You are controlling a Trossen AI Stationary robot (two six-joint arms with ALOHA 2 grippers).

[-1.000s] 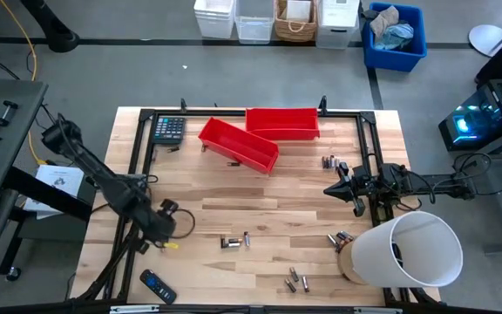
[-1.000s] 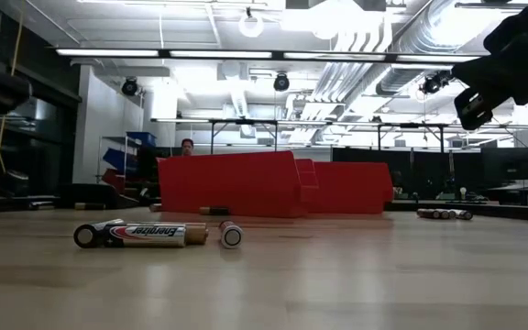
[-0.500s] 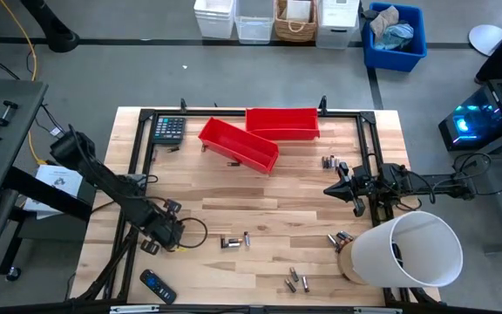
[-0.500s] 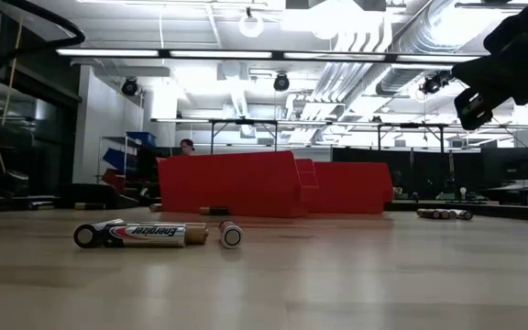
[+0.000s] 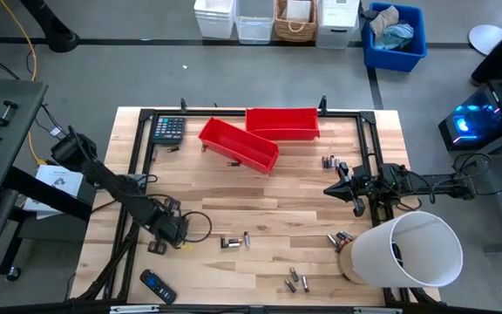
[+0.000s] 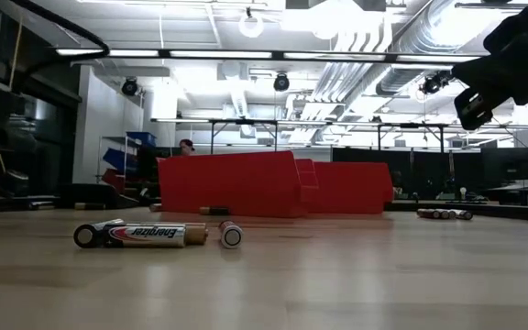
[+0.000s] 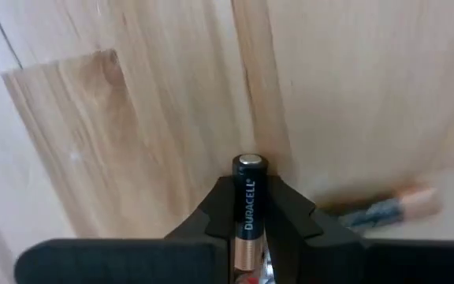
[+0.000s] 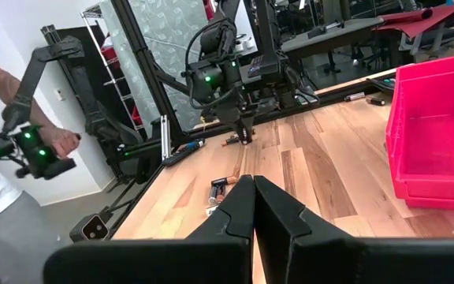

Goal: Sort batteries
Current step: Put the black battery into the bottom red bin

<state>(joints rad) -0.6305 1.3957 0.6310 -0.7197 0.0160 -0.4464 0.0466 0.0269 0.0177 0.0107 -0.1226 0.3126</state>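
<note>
Left gripper (image 5: 171,231) hangs low over the desk (image 5: 260,196) near its front-left corner, clenched on one Duracell cell (image 7: 247,203). In the left wrist view the cell's long axis runs across the fingers, its silver end turned up toward the camera; a second cell (image 7: 385,210) lies blurred on the boards close by.

Right gripper (image 5: 340,187) waits by the right edge, fingers closed on nothing, pointing across the desk.

Loose batteries lie in groups: a few (image 5: 234,241) at front centre, just right of the left gripper; a cluster (image 5: 296,280) at the front edge; more (image 5: 339,237) beside the white cylinder (image 5: 408,250); a few (image 5: 330,162) near the right edge.

Two red bins (image 5: 260,135) stand at the back edge, one skewed, well apart from the left gripper and diagonally back and to the right of it. Judged from this, the held cell must travel that diagonal; the left arm alone carries it.
</note>
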